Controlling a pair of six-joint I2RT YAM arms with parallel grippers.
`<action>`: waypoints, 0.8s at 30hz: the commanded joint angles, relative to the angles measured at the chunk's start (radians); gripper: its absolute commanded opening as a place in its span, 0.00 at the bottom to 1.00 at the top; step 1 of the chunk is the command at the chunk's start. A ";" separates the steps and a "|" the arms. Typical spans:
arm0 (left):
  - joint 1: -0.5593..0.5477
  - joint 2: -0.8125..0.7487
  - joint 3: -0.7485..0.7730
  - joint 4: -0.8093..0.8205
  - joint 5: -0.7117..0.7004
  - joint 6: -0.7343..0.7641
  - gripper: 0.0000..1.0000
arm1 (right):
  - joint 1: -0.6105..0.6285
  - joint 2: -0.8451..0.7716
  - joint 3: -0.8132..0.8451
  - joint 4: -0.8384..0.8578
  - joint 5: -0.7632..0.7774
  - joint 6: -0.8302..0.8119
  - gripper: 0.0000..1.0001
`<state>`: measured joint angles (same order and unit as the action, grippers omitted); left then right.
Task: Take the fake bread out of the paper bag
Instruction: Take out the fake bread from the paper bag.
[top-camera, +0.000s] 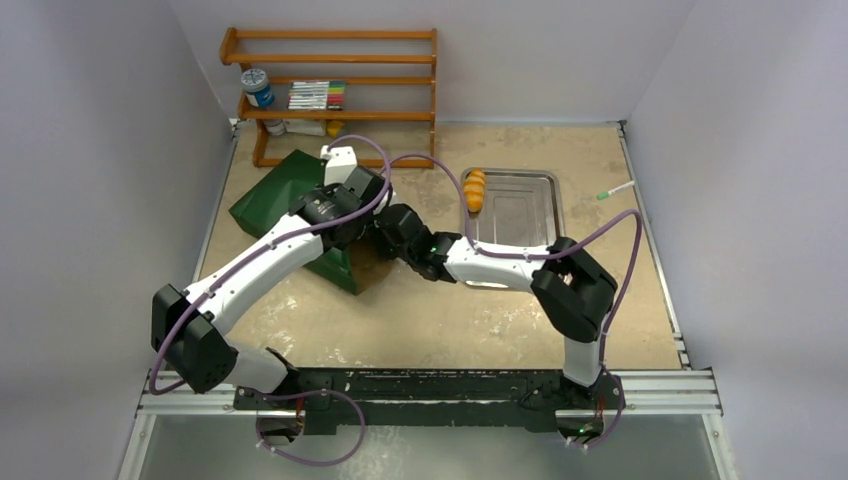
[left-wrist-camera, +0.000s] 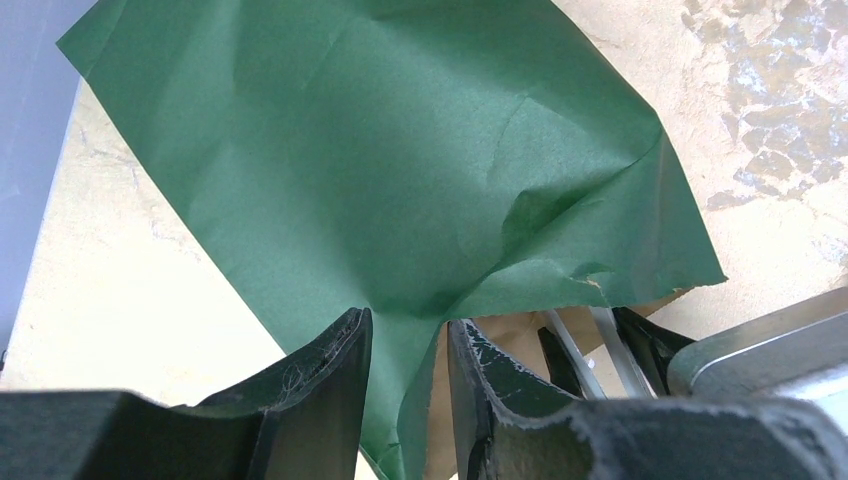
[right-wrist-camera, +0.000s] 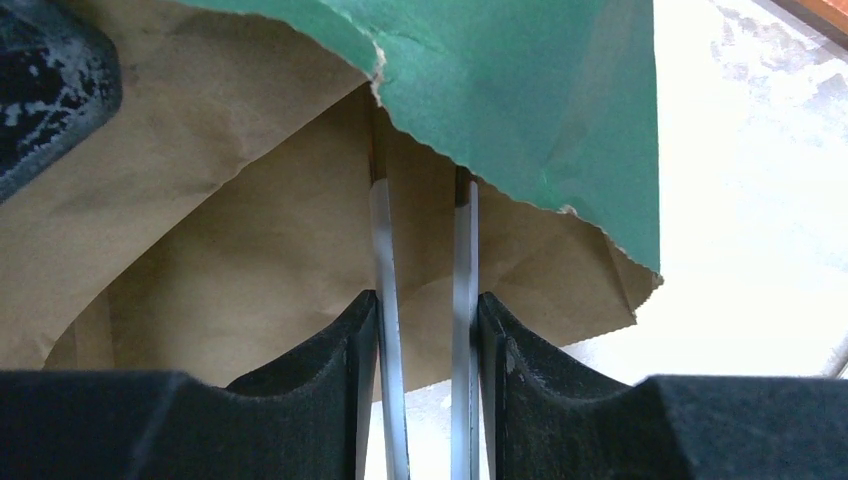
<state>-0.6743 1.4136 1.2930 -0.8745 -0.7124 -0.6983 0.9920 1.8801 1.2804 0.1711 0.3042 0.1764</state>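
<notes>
**Paper bag held at the lip, tongs in its mouth, one roll in the tray**

Top view. Toward 10 o'clock of the table (top-camera: 440, 320): paper bag (top-camera: 275, 195), dark green, lying on its side, mouth turned toward 4 o'clock. At 3 o'clock of the bag, well apart from it: silver tray (top-camera: 525, 205), with one striped orange roll (top-camera: 475, 190) lying in its 10 o'clock corner. Both arms meeting over the bag's mouth, the left reaching in from 7 o'clock, the right from 4 o'clock. Fingertips of both hidden there under the wrists. At 12 o'clock, against the back wall: wooden shelf (top-camera: 335, 60).

Left wrist view. Green wall of the bag across 12 o'clock and the centre, creased, with a torn lip at 4 o'clock. At 6 o'clock: left gripper (left-wrist-camera: 405, 400), nearly closed, a fold of the bag's green upper wall nipped between the two fingers. Beneath the lip, at 4 o'clock: metal tongs (left-wrist-camera: 610, 345) against the brown kraft lining.

Right wrist view. At 6 o'clock: right gripper (right-wrist-camera: 425, 390), clamped upon the tongs, one finger pressed against each metal arm. Both tong arms close together, side by side, running toward 12 o'clock into the bag's mouth. Tips hidden under the green lip. Brown lining all round. Contents of the bag not to be made out.
</notes>
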 joint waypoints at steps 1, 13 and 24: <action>-0.054 -0.034 -0.004 0.083 0.126 0.017 0.34 | 0.020 0.048 0.028 0.033 -0.039 -0.026 0.40; -0.054 -0.035 -0.006 0.085 0.126 0.010 0.33 | 0.020 0.135 0.112 0.009 0.013 -0.032 0.37; -0.054 -0.037 -0.004 0.091 0.111 -0.003 0.32 | 0.020 0.135 0.130 -0.085 0.087 -0.001 0.00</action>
<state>-0.6434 1.4101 1.2682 -0.8783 -0.7559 -0.7269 1.0077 1.9900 1.4029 0.1993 0.3817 0.2173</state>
